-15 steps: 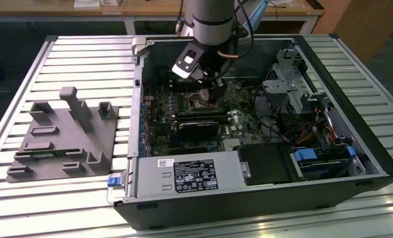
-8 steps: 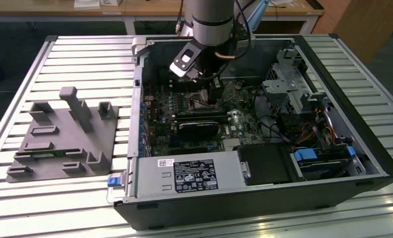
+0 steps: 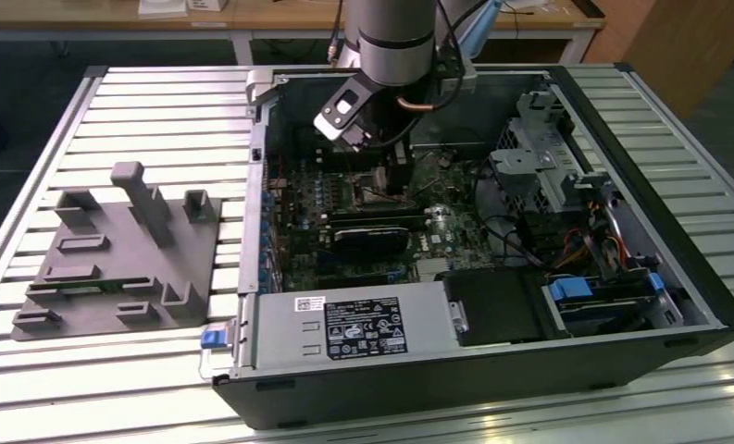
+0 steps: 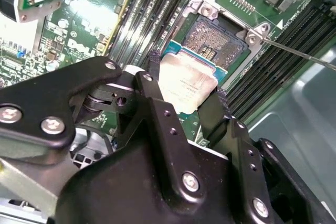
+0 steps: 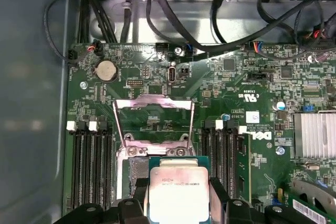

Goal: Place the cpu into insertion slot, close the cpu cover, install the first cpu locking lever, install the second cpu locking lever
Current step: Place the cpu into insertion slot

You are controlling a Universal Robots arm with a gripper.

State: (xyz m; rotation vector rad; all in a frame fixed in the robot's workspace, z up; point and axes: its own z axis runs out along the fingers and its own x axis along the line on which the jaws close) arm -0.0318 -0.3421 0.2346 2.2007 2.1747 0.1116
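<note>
My gripper [image 4: 186, 86] is shut on the cpu [image 4: 185, 88], a silver square plate pinched by its edges between two black fingers [image 4: 152, 80]. The cpu hangs low over the near edge of the insertion slot [image 4: 211, 39], whose dark centre with its contact field lies uncovered; I cannot tell whether they touch. In the first wrist view the cpu [image 5: 178, 192] partly covers the slot [image 5: 137, 169], and the cpu cover [image 5: 153, 99] stands swung open beyond it. A thin locking lever [image 4: 299, 56] sticks out free beside the slot. In the exterior view the gripper [image 3: 385, 171] reaches down into the computer case.
Black memory slots [image 5: 92, 166] flank the socket on both sides. Black cables [image 5: 173, 19] hang along the case wall behind the board, and a finned heat sink [image 5: 314, 135] stands to one side. A grey fixture block [image 3: 119, 250] rests on the slatted table at the exterior view's left.
</note>
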